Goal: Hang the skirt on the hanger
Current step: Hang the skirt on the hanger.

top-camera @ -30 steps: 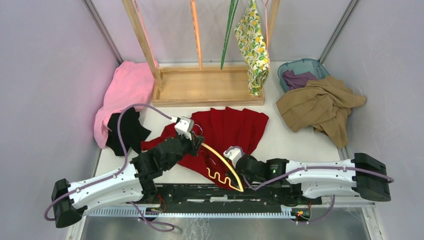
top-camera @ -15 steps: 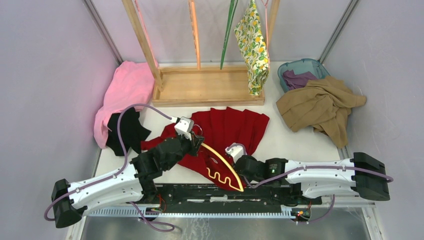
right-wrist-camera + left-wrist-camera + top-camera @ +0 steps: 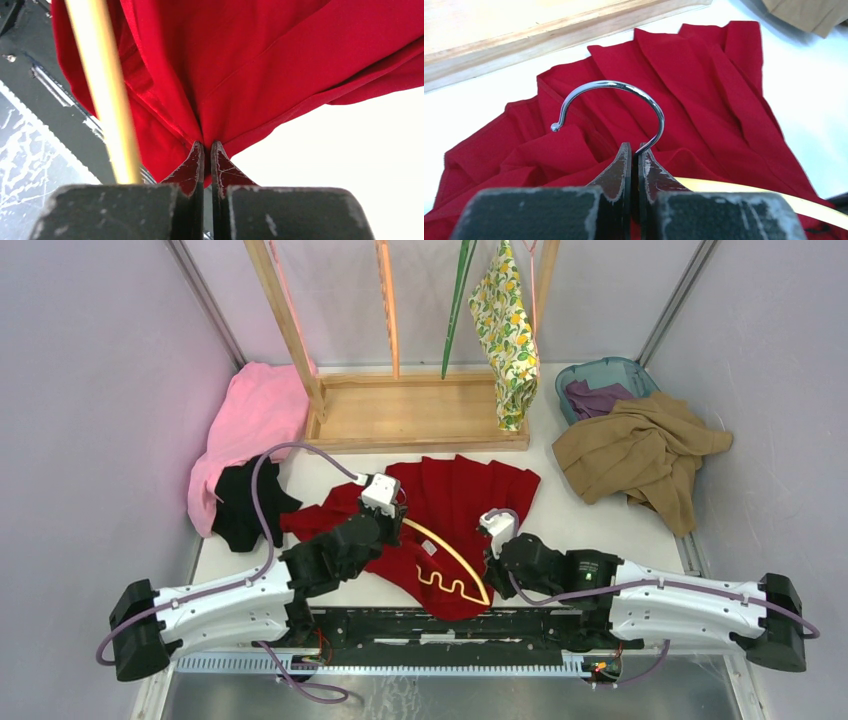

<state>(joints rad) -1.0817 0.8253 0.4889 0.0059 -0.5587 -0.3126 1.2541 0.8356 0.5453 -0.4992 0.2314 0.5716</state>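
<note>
Red pleated skirt [image 3: 460, 490]: R gripper [image 3: 204, 147] pinches 5 o'clock edge, L gripper [image 3: 633, 150] clamps yellow hanger [image 3: 445, 548] neck; thin pinch may slip.

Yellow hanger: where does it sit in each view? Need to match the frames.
Top external: yellow hanger lower centre, lying across the red pleated garment, between the two arms.
Left wrist: its chrome hook mid-frame, neck pinched in the left end effector; yellow bar bottom right.
Right wrist: blurred yellow bar at left, beside the right end effector shut on red fabric.
Shared landmark: the red pleated garment, in all three.
</note>
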